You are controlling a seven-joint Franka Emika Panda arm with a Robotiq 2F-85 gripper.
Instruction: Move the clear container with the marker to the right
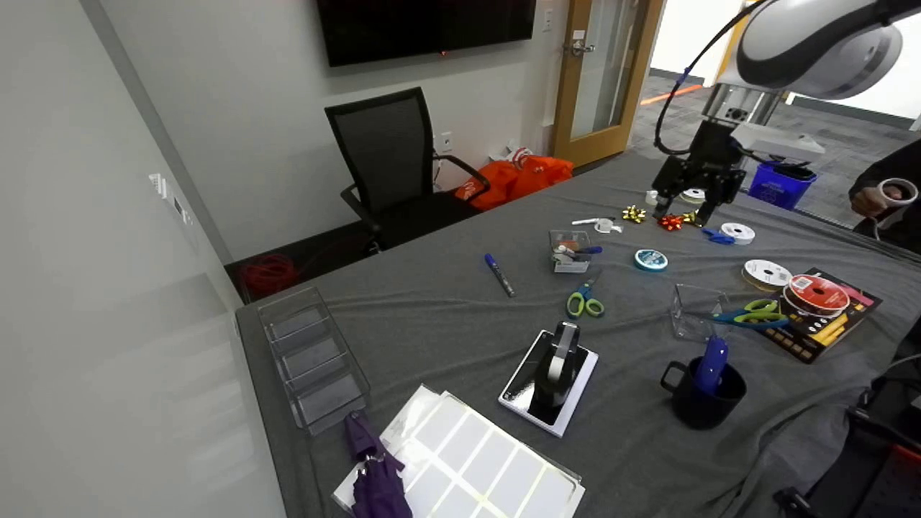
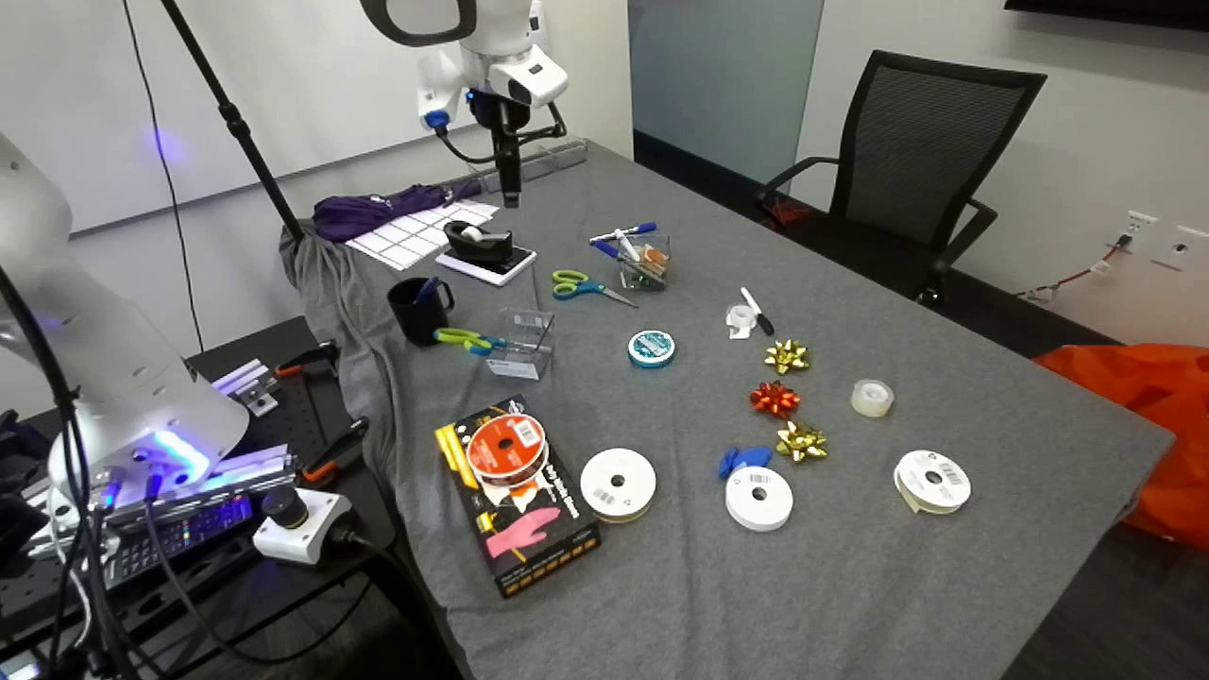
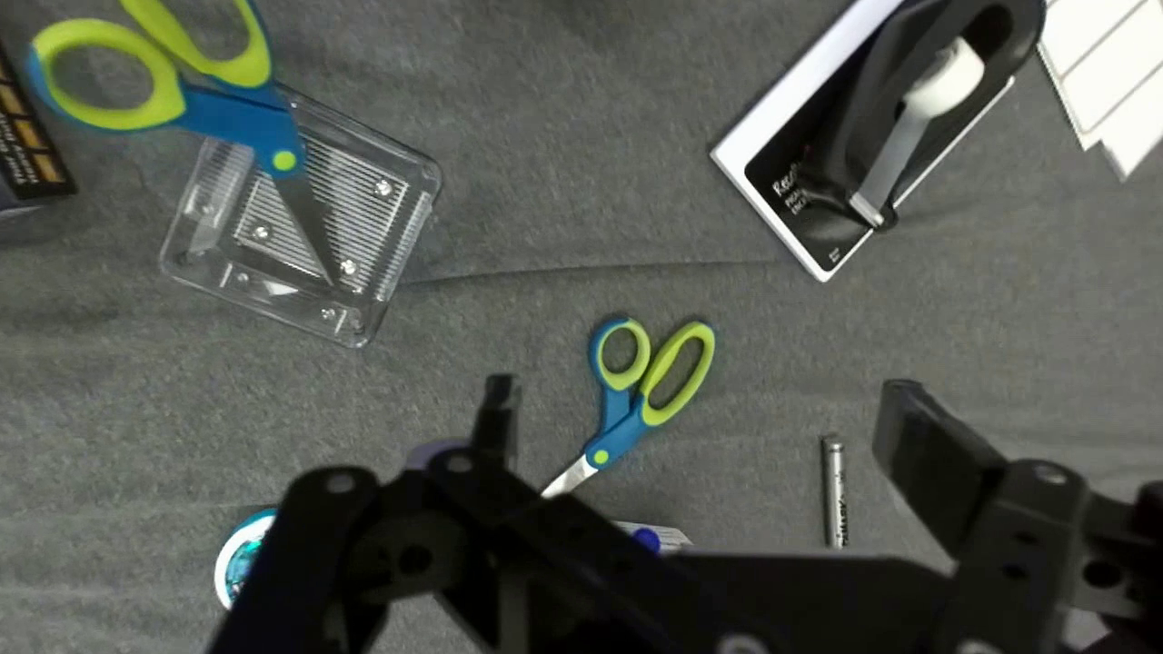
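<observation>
A small clear container point(image 1: 570, 265) holds several pens and small items; it stands on the grey-covered table in both exterior views. A blue-capped marker point(image 1: 591, 250) sticks out over its side. My gripper point(image 2: 511, 200) hangs above the table, apart from everything on it. In the wrist view the gripper point(image 3: 703, 395) stands open, its two fingers wide apart with nothing between them. There the clear container point(image 3: 674, 537) is mostly hidden behind the gripper's body; only one edge and the blue tip of a marker point(image 3: 646, 538) show.
Scissors point(image 3: 627, 413) and a loose silver pen point(image 3: 834, 495) lie near the container. Around them are another clear tub point(image 3: 400, 209) with scissors, a tape dispenser point(image 2: 480, 244) on a box, a dark mug point(image 1: 709, 396), ribbon spools point(image 2: 619, 484) and bows point(image 2: 774, 399).
</observation>
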